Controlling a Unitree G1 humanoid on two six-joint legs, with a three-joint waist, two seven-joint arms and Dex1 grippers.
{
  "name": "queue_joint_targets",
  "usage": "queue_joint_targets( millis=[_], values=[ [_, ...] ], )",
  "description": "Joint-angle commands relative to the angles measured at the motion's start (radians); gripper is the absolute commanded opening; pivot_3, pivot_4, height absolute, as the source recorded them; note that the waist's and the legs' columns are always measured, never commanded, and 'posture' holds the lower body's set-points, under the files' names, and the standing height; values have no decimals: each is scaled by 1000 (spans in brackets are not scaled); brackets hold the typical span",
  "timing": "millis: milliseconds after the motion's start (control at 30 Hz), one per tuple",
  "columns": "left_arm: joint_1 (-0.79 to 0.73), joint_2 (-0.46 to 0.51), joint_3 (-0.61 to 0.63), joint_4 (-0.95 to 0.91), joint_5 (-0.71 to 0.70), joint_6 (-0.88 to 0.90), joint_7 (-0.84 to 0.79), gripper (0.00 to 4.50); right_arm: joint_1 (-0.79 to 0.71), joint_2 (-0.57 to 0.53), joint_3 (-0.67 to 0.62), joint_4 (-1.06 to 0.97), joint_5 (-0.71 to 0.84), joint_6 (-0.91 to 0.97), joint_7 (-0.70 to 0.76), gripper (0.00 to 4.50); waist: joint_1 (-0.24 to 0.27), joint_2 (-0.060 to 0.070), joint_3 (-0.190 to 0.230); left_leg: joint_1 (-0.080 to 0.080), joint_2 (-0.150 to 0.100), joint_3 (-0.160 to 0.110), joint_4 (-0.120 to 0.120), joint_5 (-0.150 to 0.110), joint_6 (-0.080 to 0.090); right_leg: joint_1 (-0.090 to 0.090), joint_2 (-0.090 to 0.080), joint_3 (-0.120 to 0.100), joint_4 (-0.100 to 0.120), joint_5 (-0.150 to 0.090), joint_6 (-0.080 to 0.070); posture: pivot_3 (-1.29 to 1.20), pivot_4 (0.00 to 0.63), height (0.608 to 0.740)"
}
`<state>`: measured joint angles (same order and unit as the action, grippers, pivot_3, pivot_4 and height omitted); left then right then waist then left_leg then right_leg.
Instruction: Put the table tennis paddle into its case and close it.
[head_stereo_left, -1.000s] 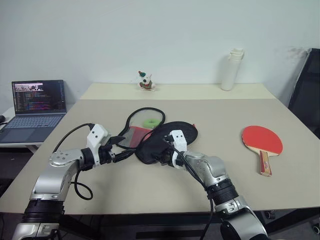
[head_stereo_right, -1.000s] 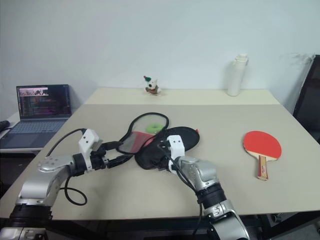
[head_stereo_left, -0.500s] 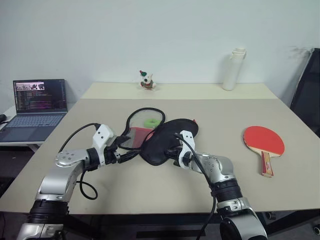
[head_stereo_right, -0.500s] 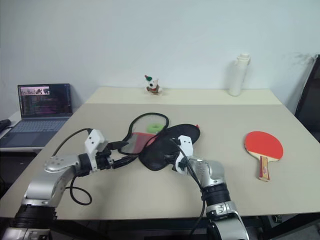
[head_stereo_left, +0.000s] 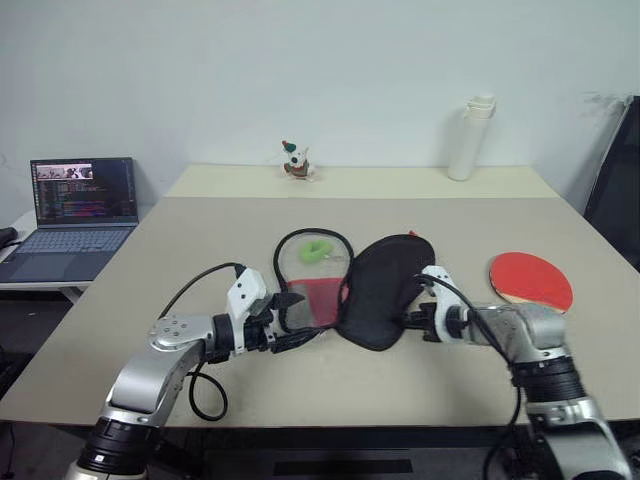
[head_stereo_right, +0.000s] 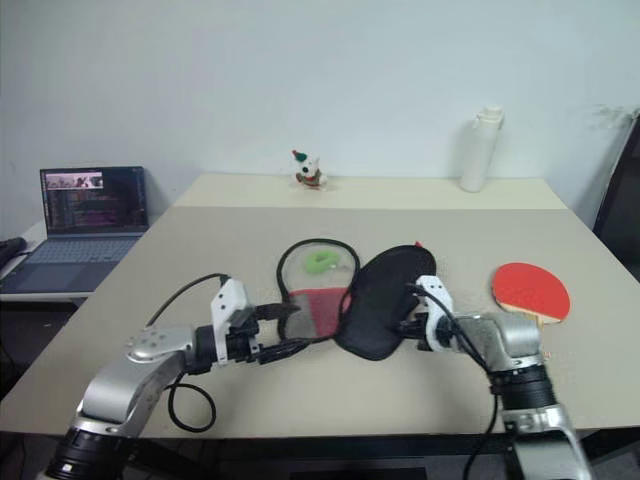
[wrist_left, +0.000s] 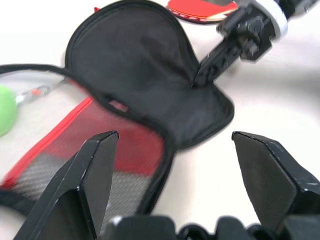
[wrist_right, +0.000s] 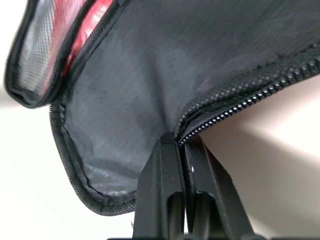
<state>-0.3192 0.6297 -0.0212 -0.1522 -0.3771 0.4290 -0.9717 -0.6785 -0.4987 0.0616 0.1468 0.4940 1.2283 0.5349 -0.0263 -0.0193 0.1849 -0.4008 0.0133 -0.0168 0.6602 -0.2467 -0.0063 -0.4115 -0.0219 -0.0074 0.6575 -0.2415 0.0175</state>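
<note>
On beige table (head_stereo_left: 150, 260), mid-front: case (head_stereo_left: 385, 290) lying open, black flap folded toward right, red-mesh lining (head_stereo_left: 318, 300) facing up. Right gripper (head_stereo_left: 412, 321) clamped on black flap's zipper edge. Left gripper (head_stereo_left: 300, 318) spread wide, holding nothing, at lining's near edge. Table tennis paddle (head_stereo_left: 530, 278) flat at right, just beyond right arm. Green ring (head_stereo_left: 317, 250) inside left case half.

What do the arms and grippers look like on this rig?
Both arms are silver-grey metal with black joint bands. Each wrist carries a white block and a looping black cable. The left gripper and right gripper each have two black, wedge-shaped fingers.
</note>
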Motion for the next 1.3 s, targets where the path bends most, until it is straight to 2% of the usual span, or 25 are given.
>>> queue_joint_targets(
  millis=[33, 167, 400, 733, 967, 1000, 1067, 1300],
  values=[
    [-6, -2, -9, -37, -3, -18, -4, 3971, -55, -100, 78, 88, -61, -80, 128, 31, 0, 0, 0, 0, 0, 0, 0, 0, 0, 0, 0, 0, 0, 0, 0, 0, 150, 740],
    [0, -6, -19, -34, 3, -31, -2, 3971, -125, -168, 160, 213, -122, -168, 252, 31, 0, 0, 1, 0, 0, 1, 0, 0, 0, 0, 0, 0, -1, 0, 0, 0, 150, 740],
    [12, -12, -25, -35, 9, -44, 6, 3971, -226, -186, 250, 400, -237, -305, 393, 31, 0, -1, 1, 0, 0, 1, 0, 0, 0, 0, 0, 1, -2, 0, 0, 0, 150, 740],
    [7, -21, -36, -43, 13, -38, 20, 3971, -347, -162, 274, 651, -377, -468, 478, 31, 1, 0, 1, 0, 0, 1, 0, 0, 0, 0, 0, 1, -2, 0, 0, 0, 150, 740],
    [-8, -24, -48, -51, 11, -28, 27, 3971, -378, -145, 237, 739, -425, -526, 462, 31, 1, 0, 2, 0, 0, 1, 1, 0, 0, 1, 0, 1, -1, 0, 0, 0, 150, 740],
    [-11, -25, -50, -51, 11, -27, 28, 3971, -380, -144, 230, 746, -429, -533, 453, 416, 1, 0, 1, 0, 0, 1, 1, 0, 0, 1, 0, 1, -1, 0, 0, 0, 150, 740],
    [-19, -28, -54, -50, 10, -25, 28, 3971, -380, -142, 210, 756, -435, -549, 426, 874, 1, 0, 2, 0, 0, 1, 1, 0, 0, 1, 0, 1, -1, 0, 0, 0, 150, 740],
    [-50, -46, -66, -37, 10, -28, 27, 3971, -367, -182, 131, 760, -446, -618, 371, 3142, 1, 1, 3, 0, 0, 1, 1, 0, 0, 0, 0, 1, -1, 0, 0, 0, 150, 740]
  ],
)
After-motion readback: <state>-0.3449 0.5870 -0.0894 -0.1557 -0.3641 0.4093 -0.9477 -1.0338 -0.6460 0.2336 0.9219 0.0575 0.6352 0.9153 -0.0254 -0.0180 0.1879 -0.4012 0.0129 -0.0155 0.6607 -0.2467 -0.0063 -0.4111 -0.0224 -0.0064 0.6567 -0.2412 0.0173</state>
